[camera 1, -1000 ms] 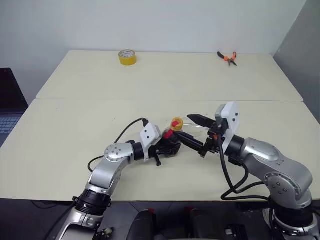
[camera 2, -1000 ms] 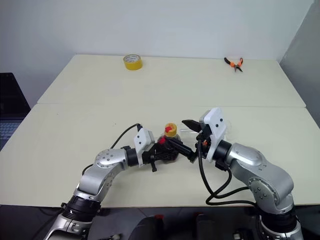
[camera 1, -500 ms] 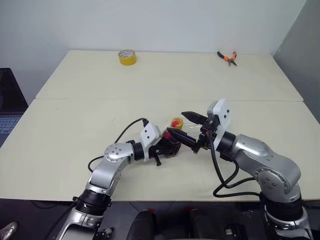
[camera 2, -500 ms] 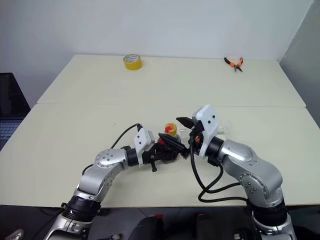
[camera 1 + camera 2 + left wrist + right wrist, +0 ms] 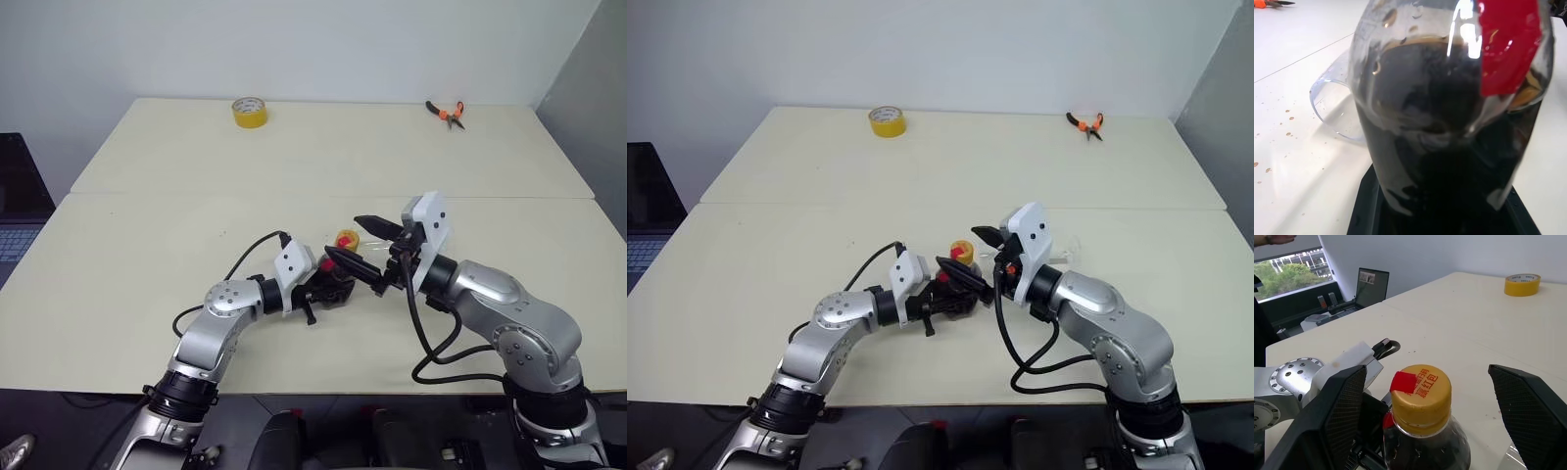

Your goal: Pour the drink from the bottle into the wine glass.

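The bottle [image 5: 1449, 122] stands on the table with my left gripper [image 5: 328, 286] shut on its round body. The drink [image 5: 1425, 98], dark brown, fills most of it. Its yellow cap [image 5: 1420, 387] is on. My right gripper [image 5: 364, 245] is open, one black finger [image 5: 1347, 416] on each side of the cap, without touching it. The wine glass [image 5: 1327, 105] lies on its side on the table just behind the bottle, its open rim showing in the left wrist view; the right gripper mostly hides it in the head views.
A yellow tape roll [image 5: 249, 112] sits at the far left of the table and orange-handled pliers [image 5: 446, 113] at the far right. A laptop [image 5: 20, 196] stands off the table's left edge. Small brown droplets [image 5: 1288, 132] dot the table beside the glass.
My right gripper has shifted a little to the left, closing in until its open fingers flank the cap. The left gripper and the bottle have stayed put.
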